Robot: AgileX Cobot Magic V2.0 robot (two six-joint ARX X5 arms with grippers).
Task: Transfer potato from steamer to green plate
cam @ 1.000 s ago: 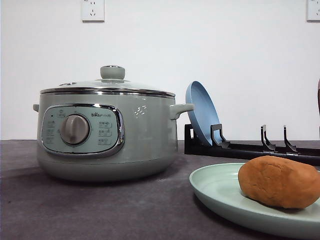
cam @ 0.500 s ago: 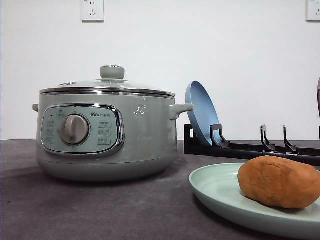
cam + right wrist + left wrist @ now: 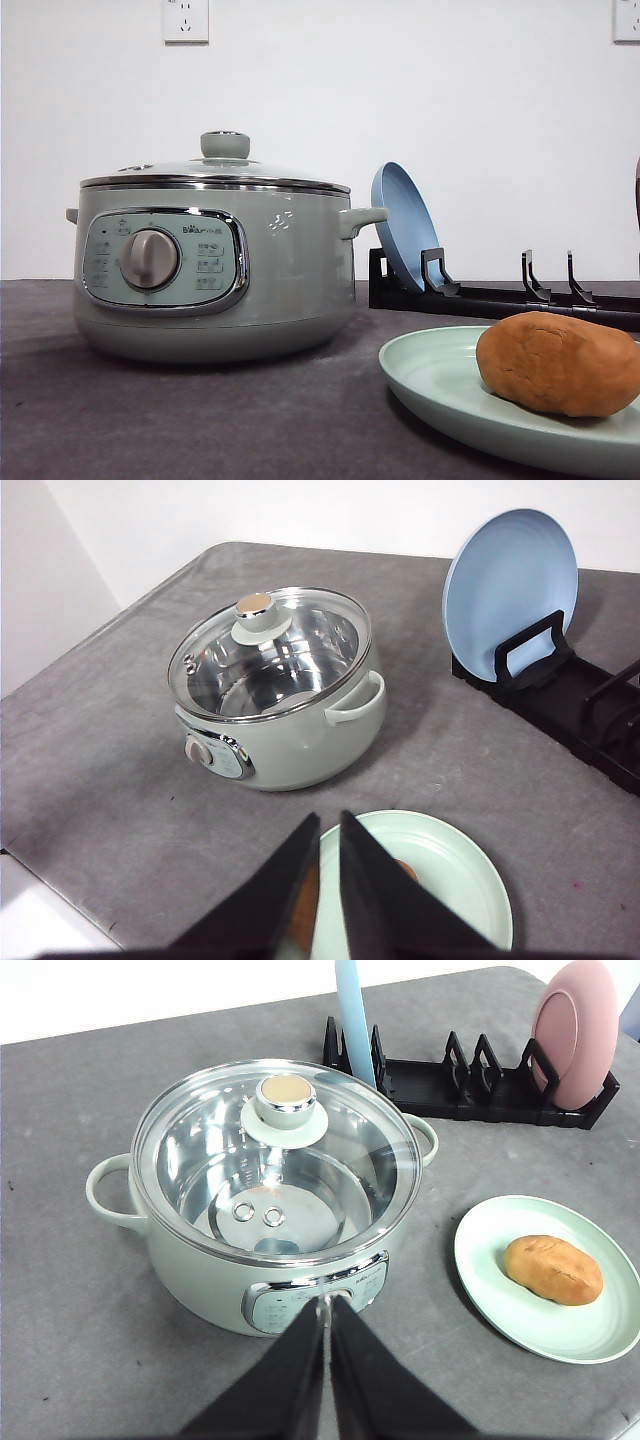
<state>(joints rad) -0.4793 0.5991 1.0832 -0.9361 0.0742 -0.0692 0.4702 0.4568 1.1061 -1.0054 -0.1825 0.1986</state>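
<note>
Potato [image 3: 553, 1269] lies on green plate [image 3: 500, 1300], under right tool [image 3: 328, 832], both tools closed & empty.

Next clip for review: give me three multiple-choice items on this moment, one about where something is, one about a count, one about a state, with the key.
1. Where is the potato?
A. inside the steamer
B. on the green plate
C. on the bare table

2. How many plates stand in the black rack?
A. one
B. two
C. four

3. What state is the steamer in?
A. lid on
B. lid off, beside it
C. tipped over

Key: 1 B, the potato lies on the green plate right of the steamer. 2 B, a blue plate and a pink plate stand in the rack. 3 A, the glass lid sits on the upright pot.
</note>
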